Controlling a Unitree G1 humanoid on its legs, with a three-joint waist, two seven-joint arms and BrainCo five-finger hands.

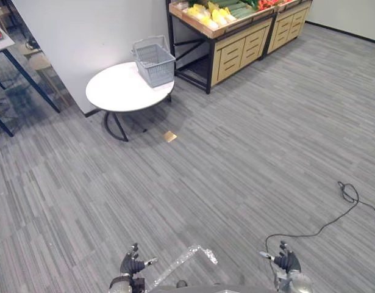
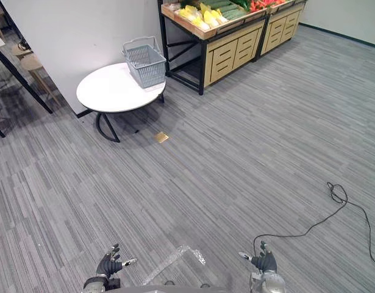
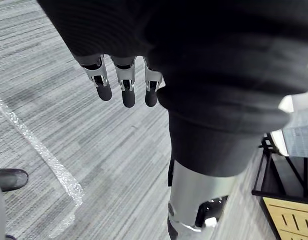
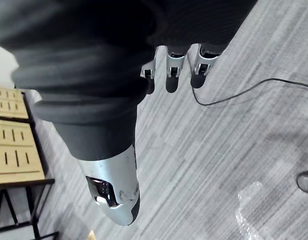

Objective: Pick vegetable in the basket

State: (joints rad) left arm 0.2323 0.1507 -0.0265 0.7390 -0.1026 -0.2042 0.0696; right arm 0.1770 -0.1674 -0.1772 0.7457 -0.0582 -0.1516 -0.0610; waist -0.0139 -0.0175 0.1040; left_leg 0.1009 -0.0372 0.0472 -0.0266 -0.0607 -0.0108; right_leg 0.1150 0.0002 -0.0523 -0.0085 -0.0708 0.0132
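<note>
Far left stands a round white table (image 1: 117, 91). Nearer, at the bottom edge, the left hand (image 1: 133, 265) hangs with its fingers (image 3: 124, 91) straight and loosely apart, holding nothing. On the table's right rim sits the grey wire basket (image 1: 154, 63), which looks empty from here (its bottom is hard to read through the mesh). Further right, at the far side, a wooden produce stand (image 1: 239, 46) carries the vegetables (image 1: 213, 14): yellow ones, green ones beside them, and something red cut off by the top edge. I cannot tell what kinds they are. Near right, the right hand (image 1: 287, 261) is likewise relaxed and empty. I judge the task barely begun: the stand is well apart from both hands and nothing is picked. Approaching, grasping and dropping a vegetable into the basket are all left.
</note>
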